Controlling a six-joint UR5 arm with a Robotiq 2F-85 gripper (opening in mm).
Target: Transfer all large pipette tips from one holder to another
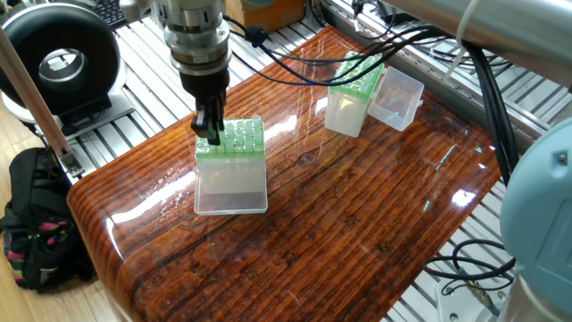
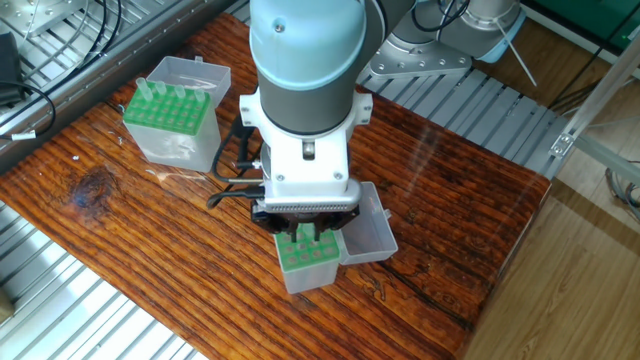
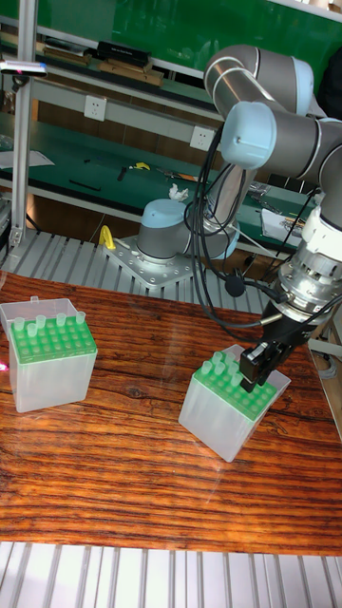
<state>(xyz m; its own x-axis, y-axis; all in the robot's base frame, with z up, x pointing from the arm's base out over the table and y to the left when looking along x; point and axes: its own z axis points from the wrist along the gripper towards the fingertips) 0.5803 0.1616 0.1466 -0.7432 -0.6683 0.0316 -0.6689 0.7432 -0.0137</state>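
Tool (image 3: 255,372) down at near rack (image 3: 228,407), fingers close together on a tip (image 1: 212,136); grip unconfirmed. Judged: pick or seat step. Next: straight vertical move, no side drag.

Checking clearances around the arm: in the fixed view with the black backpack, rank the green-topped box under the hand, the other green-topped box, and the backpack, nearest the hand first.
1. Near green-topped box, directly below the hand.
2. Far green-topped box, at the table's far edge, to the right in this view.
3. Backpack, on the floor at lower left.

Tool (image 1: 208,131) over one holder's (image 1: 231,170) edge — other holder (image 1: 350,94) well apart.
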